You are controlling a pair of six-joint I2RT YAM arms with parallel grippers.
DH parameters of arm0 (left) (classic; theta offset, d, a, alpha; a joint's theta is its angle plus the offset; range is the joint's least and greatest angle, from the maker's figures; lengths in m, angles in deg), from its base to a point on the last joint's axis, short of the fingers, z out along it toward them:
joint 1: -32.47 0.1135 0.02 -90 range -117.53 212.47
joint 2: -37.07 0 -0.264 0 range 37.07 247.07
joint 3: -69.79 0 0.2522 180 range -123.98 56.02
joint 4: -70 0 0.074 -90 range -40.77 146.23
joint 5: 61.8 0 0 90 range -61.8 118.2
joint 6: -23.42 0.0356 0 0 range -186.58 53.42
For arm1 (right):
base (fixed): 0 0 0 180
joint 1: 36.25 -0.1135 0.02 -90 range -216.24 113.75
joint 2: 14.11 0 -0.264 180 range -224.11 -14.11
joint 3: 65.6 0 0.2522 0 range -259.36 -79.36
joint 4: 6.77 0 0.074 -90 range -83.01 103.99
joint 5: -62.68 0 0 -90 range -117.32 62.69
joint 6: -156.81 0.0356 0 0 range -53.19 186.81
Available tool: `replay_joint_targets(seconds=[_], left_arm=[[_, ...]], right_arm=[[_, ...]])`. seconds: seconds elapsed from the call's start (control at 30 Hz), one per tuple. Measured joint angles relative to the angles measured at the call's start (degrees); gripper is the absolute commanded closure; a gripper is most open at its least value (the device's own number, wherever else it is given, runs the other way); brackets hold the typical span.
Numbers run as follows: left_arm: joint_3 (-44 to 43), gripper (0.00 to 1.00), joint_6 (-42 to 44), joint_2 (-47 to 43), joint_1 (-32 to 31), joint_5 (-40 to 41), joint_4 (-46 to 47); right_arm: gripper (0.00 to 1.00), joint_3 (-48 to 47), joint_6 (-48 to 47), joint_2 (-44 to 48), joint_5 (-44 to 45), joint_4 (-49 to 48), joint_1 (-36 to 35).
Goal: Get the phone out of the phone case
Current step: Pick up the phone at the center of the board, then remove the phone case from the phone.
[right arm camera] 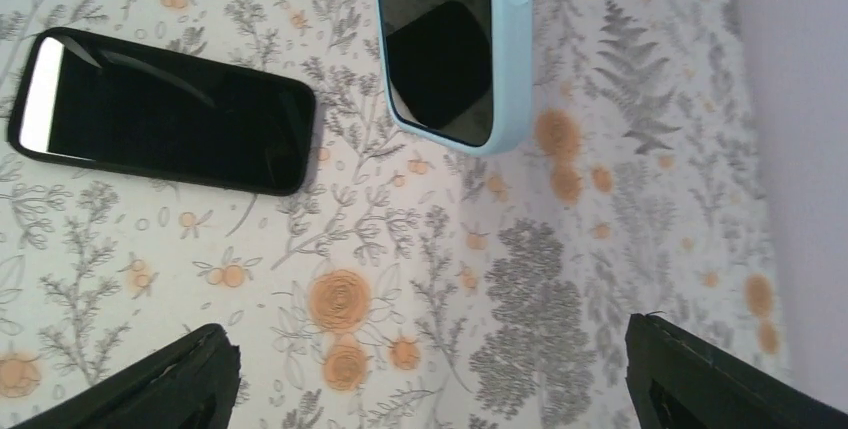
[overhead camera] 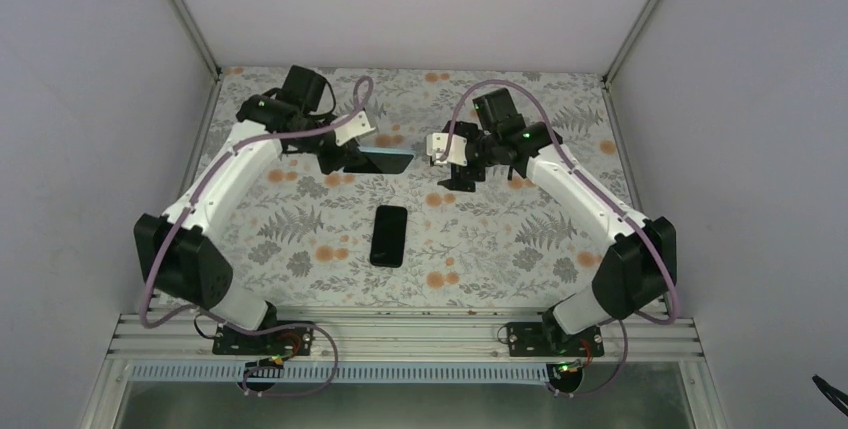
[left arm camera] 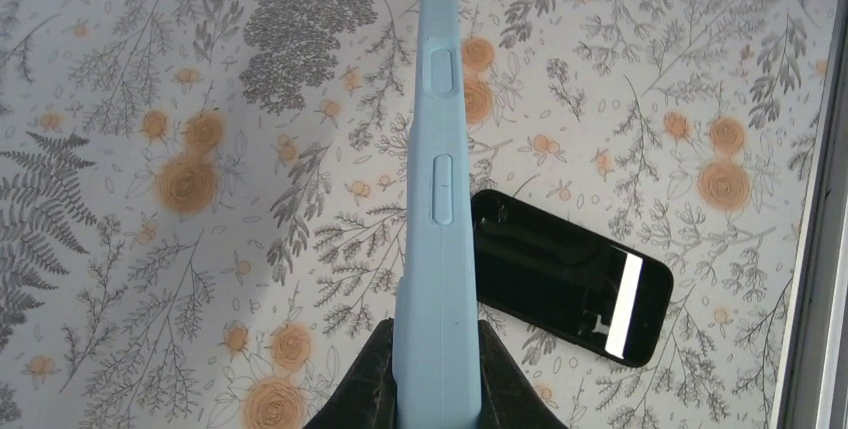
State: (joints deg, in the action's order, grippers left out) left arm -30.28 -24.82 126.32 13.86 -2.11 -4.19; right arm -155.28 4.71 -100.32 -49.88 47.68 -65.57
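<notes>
Phone still in case, another (overhead camera: 389, 235) on table (overhead camera: 300, 219); case (left arm camera: 437, 199) tight between left fingers (left arm camera: 365, 389); right fingers (right arm camera: 180, 379) wide, empty.

Bright, even overhead light washes the floral table (overhead camera: 300, 239), a white glare bar streaks the black phone (left arm camera: 570, 279), and soft shadows fall underneath.

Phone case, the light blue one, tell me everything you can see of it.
The phone case is pale blue, matte and rubbery-looking, with two raised side buttons and the glossy dark screen of a phone inside it. The left hand pinches one end, holding it in the air above the floral table; nothing else holds it.
</notes>
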Motion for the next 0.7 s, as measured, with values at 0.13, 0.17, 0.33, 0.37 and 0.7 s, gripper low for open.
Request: replay_joint_targets(seconds=[0.13, 0.17, 0.33, 0.37, 0.7], left_arm=[[3.7, 0.98, 0.7, -3.7, -2.7, 2.7, 1.5], [4.4, 0.98, 0.7, -4.2, -3.5, 3.1, 1.8], [7.4, 0.98, 0.7, -5.1, -6.5, 5.1, 2.7], [7.8, 0.98, 0.6, -5.2, -7.1, 5.3, 2.8], [9.0, 0.98, -0.4, -6.0, -9.6, 6.6, 4.8]], right_arm=[[0.07, 0.3, 0.4, -1.7, -2.2, 1.4, 0.6], [0.07, 0.3, 0.7, -2.3, -2.8, 1.4, 0.6], [0.09, -2.0, 1.4, -6.4, -5.4, 2.2, 0.6], [0.10, -2.9, 1.4, -7.5, -5.6, 2.4, 0.6], [0.14, -7.3, 1.1, -15.8, -6.8, 5.6, 0.6]])
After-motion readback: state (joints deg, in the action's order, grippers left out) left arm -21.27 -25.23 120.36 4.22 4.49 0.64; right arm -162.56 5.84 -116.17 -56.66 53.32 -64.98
